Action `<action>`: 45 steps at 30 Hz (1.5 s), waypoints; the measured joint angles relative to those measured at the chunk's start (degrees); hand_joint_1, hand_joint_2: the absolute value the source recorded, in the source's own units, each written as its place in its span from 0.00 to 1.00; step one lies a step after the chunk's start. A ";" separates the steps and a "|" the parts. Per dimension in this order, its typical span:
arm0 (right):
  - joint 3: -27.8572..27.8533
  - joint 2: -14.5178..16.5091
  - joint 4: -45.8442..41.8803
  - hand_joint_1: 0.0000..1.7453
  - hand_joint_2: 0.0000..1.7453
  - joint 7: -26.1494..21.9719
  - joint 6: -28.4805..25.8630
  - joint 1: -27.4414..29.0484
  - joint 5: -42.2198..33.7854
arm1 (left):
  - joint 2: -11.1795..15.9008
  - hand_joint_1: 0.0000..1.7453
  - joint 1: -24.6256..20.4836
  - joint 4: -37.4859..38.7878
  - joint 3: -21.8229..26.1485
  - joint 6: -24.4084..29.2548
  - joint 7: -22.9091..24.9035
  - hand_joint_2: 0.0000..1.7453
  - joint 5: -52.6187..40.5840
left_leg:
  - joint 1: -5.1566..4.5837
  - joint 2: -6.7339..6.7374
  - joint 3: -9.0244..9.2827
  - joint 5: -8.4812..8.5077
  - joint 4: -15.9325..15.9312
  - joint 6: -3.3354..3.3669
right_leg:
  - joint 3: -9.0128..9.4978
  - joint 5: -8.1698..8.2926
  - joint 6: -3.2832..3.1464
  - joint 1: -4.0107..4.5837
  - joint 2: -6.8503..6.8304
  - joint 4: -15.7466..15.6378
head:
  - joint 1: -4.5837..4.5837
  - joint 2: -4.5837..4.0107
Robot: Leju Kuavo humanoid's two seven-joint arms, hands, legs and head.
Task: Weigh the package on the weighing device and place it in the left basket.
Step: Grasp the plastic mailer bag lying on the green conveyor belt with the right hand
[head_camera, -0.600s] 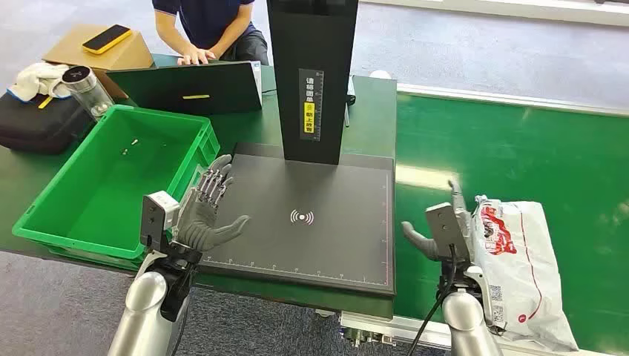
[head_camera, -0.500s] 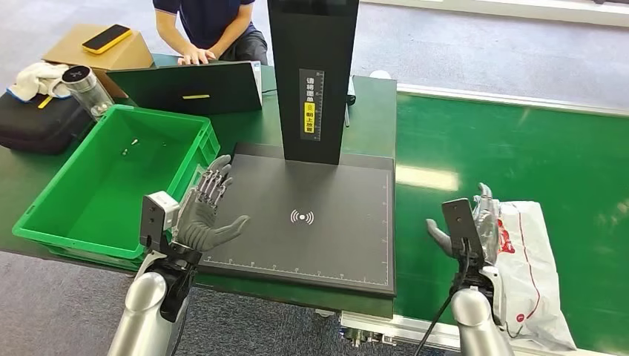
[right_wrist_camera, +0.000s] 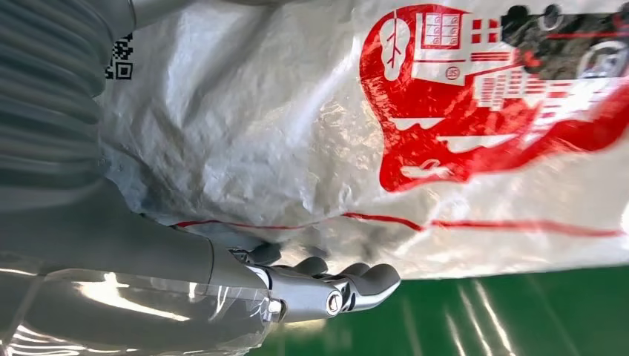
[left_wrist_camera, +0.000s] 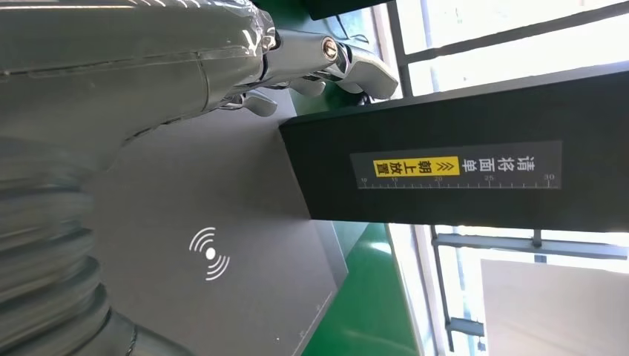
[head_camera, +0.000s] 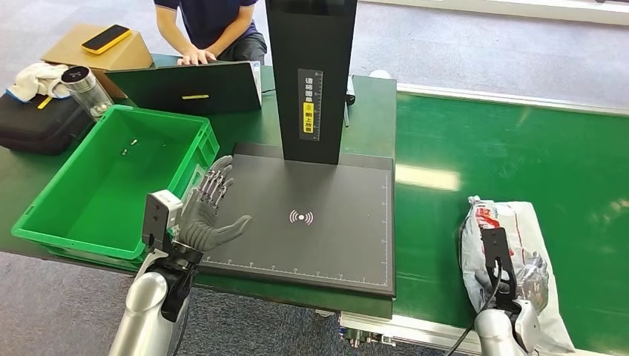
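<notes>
A white plastic package (head_camera: 523,222) with red print lies on the green conveyor belt (head_camera: 519,148) at the right. My right hand (head_camera: 519,274) rests on top of it; in the right wrist view the fingers lie along one edge of the package (right_wrist_camera: 297,133). The package stays flat on the belt. My left hand (head_camera: 208,209) hovers open, fingers spread, at the left edge of the black weighing platform (head_camera: 326,237), beside the empty green basket (head_camera: 44,222).
A tall black column (head_camera: 311,74) rises from the back of the platform. Behind the basket are a laptop (head_camera: 185,87), a bottle (head_camera: 87,89), a black case (head_camera: 33,122) and a cardboard box with a phone (head_camera: 107,37). A person (head_camera: 211,30) sits at the laptop.
My right hand has moved right and down from beside the package onto it, and the package's near edge has bunched up a little. The left hand has stayed in place.
</notes>
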 joint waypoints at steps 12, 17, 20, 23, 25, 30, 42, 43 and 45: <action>-2.90 0.51 -0.03 0.95 1.00 8.20 14.25 0.69 9.56 | -0.76 0.00 0.15 -0.04 0.21 0.18 -0.01 1.00 -0.95 | 0.01 -0.03 0.12 0.00 0.00 0.01 | 0.12 -0.01 0.00 -0.01 -0.03 -0.02 | 0.00 -0.01; -2.95 0.64 0.13 1.00 1.00 8.12 15.24 0.63 10.06 | -0.79 0.00 0.36 -0.04 0.25 0.27 0.06 1.00 -0.75 | 0.01 -0.03 0.13 0.00 0.00 0.02 | 0.16 0.00 0.02 -0.01 -0.03 -0.06 | 0.01 -0.01; -2.96 0.63 0.20 1.00 1.00 8.06 15.33 0.54 10.14 | -0.80 0.00 0.39 -0.04 0.29 0.29 0.08 1.00 -0.67 | 0.01 -0.03 0.14 0.00 0.01 0.03 | 0.18 0.01 0.04 -0.01 -0.03 -0.08 | 0.01 -0.01; -2.96 0.62 0.23 1.00 1.00 8.02 15.33 0.44 10.16 | -0.80 0.00 0.40 -0.04 0.35 0.29 0.10 1.00 -0.67 | 0.01 -0.03 0.16 0.00 0.02 0.03 | 0.20 0.02 0.05 -0.01 -0.03 -0.09 | 0.01 -0.01; -2.96 0.62 0.25 1.00 1.00 7.99 15.33 0.40 10.17 | -0.80 0.00 0.40 -0.04 0.37 0.29 0.11 1.00 -0.67 | 0.01 -0.03 0.17 0.00 0.03 0.03 | 0.21 0.02 0.05 -0.01 -0.03 -0.09 | 0.01 0.01; -2.96 0.62 0.27 1.00 1.00 7.97 15.33 0.32 10.18 | -0.80 0.00 0.40 -0.05 0.42 0.29 0.12 1.00 -0.67 | 0.01 -0.03 0.19 0.00 0.03 0.03 | 0.23 0.02 0.05 0.01 -0.03 -0.09 | -0.01 -0.01; -2.85 0.69 0.49 1.00 1.00 7.40 15.39 0.14 10.06 | -0.80 0.00 0.40 -0.06 0.59 0.30 0.16 1.00 -0.54 | 0.02 -0.05 0.20 0.00 0.03 0.05 | 0.29 0.02 0.05 -0.01 -0.04 -0.09 | 0.01 -0.01; -2.80 0.71 0.51 1.00 1.00 7.27 15.33 0.12 10.03 | -0.80 0.00 0.41 -0.06 0.60 0.31 0.18 1.00 -0.51 | 0.01 -0.05 0.20 0.00 0.03 0.07 | 0.29 0.02 0.06 -0.01 -0.04 -0.10 | 0.01 -0.01; -2.72 0.79 0.52 1.00 1.00 6.86 14.85 0.07 9.79 | -0.80 0.00 0.41 -0.06 0.62 0.35 0.20 1.00 -0.42 | 0.01 -0.05 0.19 -0.01 0.04 0.12 | 0.31 0.04 0.09 -0.01 -0.04 -0.10 | 0.01 -0.01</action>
